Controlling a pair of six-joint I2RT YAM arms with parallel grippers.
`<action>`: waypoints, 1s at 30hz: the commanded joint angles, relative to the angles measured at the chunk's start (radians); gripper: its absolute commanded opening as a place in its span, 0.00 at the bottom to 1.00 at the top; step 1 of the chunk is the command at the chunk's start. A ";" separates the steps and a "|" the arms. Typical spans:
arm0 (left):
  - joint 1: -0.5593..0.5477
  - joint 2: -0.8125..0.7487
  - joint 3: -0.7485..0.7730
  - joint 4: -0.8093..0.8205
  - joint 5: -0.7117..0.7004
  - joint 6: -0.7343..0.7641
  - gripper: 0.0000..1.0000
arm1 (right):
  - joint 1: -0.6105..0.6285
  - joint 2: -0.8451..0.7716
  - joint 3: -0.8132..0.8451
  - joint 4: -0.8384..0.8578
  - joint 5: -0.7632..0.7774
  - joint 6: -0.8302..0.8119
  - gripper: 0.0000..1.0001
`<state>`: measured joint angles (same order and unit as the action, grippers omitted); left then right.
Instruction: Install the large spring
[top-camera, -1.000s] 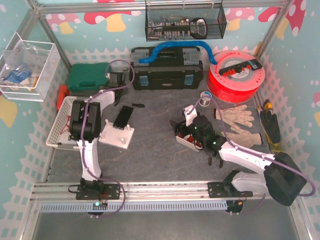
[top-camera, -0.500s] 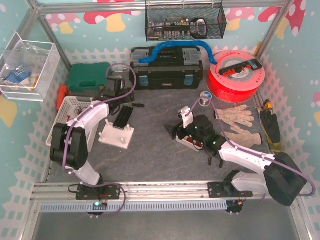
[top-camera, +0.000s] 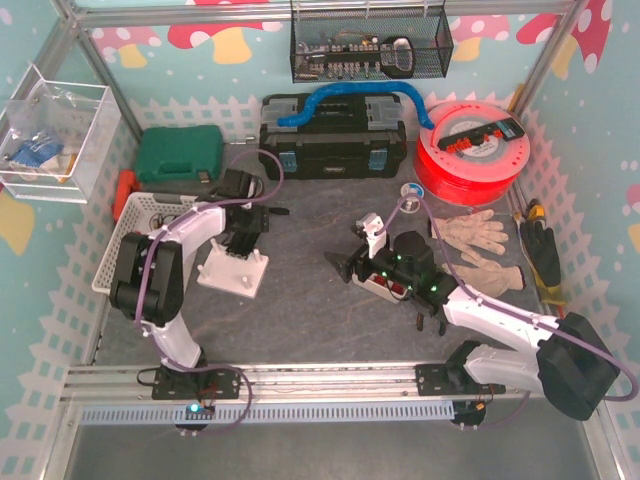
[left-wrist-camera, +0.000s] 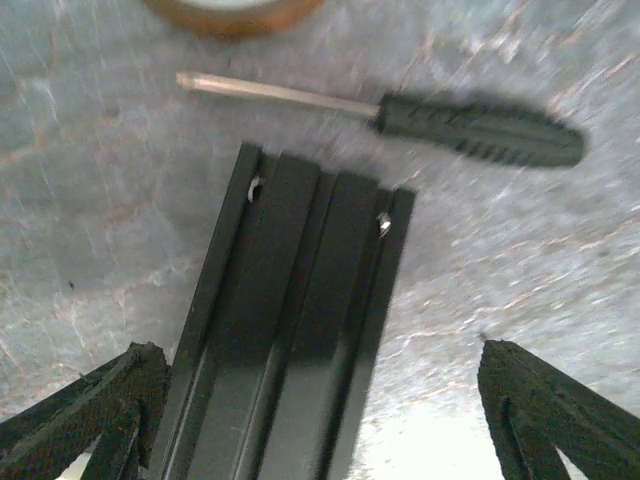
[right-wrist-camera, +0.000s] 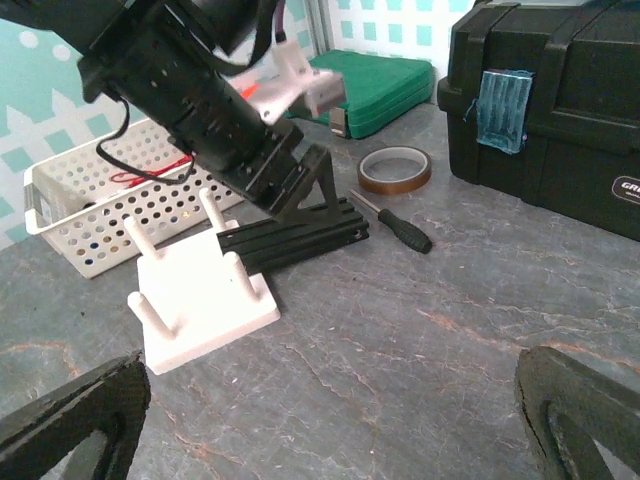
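No spring shows in any view. A white base with upright pegs (top-camera: 233, 271) stands left of centre; it also shows in the right wrist view (right-wrist-camera: 200, 305). A black slotted rail (left-wrist-camera: 290, 320) lies behind it. My left gripper (top-camera: 244, 220) hangs low over the rail's far end, jaws wide open and empty, with a finger on either side of the rail (left-wrist-camera: 315, 425). My right gripper (top-camera: 345, 265) is open and empty above bare table at mid-table, facing the peg base (right-wrist-camera: 325, 425).
A black screwdriver (left-wrist-camera: 470, 130) and a tape roll (right-wrist-camera: 395, 170) lie just beyond the rail. A white perforated basket (top-camera: 125, 240) is at the left, with a green case (top-camera: 178, 155), a black toolbox (top-camera: 335, 140) and a red spool (top-camera: 470, 150) behind. Gloves (top-camera: 480, 245) lie at the right.
My left arm has moved level toward the front of the table, over the black rail. My right gripper has shifted slightly left.
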<state>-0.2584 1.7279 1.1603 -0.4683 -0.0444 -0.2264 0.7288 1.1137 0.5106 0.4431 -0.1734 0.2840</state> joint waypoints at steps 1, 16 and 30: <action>0.021 0.042 0.025 -0.058 0.027 0.054 0.85 | 0.011 -0.020 -0.013 0.019 0.017 -0.007 0.99; 0.077 0.111 0.054 -0.067 0.092 0.088 0.90 | 0.010 -0.028 -0.026 0.018 0.087 -0.011 0.99; 0.082 0.152 0.068 -0.072 0.085 0.092 0.85 | 0.010 -0.029 -0.025 0.009 0.114 -0.013 0.99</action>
<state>-0.1833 1.8626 1.2022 -0.5331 0.0353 -0.1516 0.7296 1.1007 0.4984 0.4416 -0.0784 0.2836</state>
